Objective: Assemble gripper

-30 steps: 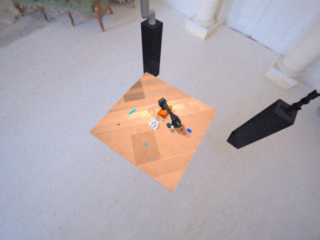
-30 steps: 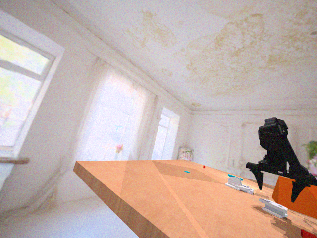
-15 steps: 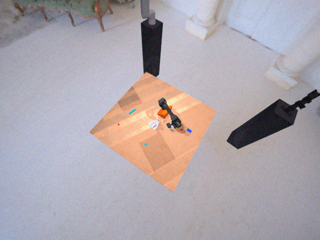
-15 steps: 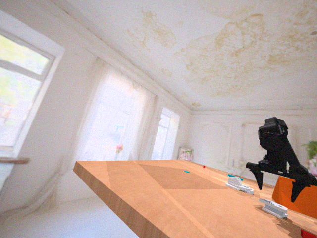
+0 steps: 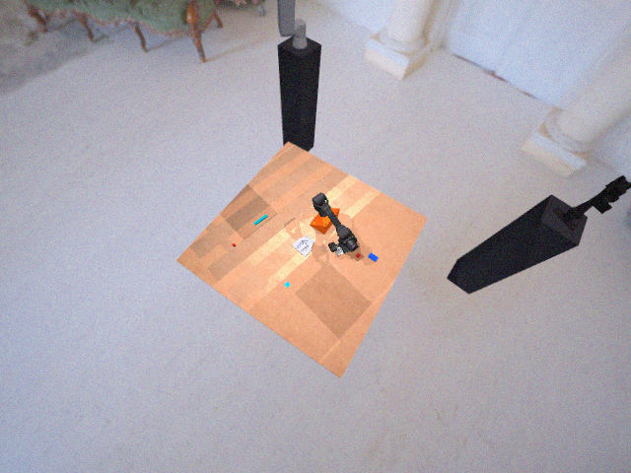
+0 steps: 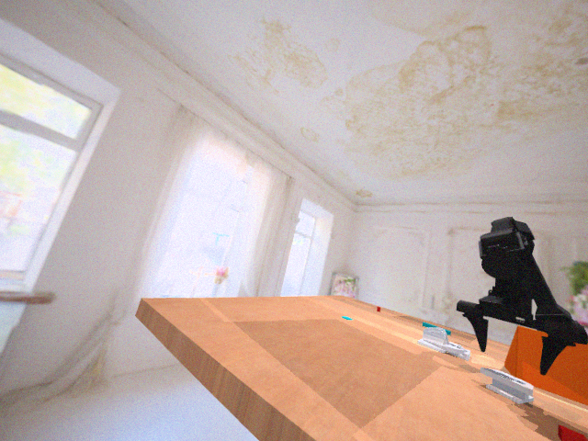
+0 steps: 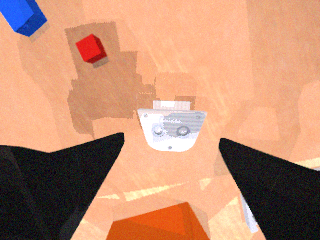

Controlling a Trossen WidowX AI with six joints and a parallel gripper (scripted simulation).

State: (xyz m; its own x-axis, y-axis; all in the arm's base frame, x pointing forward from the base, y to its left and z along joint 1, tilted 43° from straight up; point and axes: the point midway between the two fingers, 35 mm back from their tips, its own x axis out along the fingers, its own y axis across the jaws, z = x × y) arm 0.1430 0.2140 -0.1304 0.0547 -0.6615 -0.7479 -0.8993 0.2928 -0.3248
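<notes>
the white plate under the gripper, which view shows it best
The wrist view: it looks straight down on the white plate, showing its face and rounded edge between the open fingers. The exterior view shows it side-on, its thin top raised over a lower part. The top view shows only a tiny patch beside the gripper.
</notes>
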